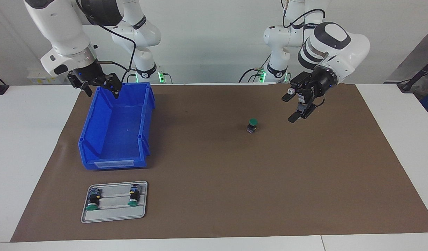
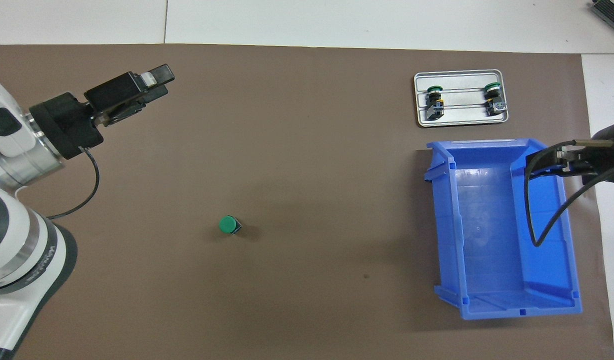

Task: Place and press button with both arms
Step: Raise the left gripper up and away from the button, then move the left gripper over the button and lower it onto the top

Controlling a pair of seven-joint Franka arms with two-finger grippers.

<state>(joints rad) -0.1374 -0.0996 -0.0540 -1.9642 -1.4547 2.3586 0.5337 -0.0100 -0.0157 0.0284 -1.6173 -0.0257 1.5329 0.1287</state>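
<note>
One button stands alone on the brown mat with its green cap up, near the middle of the table. My left gripper hangs open above the mat, off toward the left arm's end from that button and not touching it. Open and holding nothing, my right gripper is raised over the rim of the blue bin.
The bin has nothing in it. A grey tray lies farther from the robots than the bin, with two more green-capped buttons lying on their sides in it. The brown mat covers most of the table.
</note>
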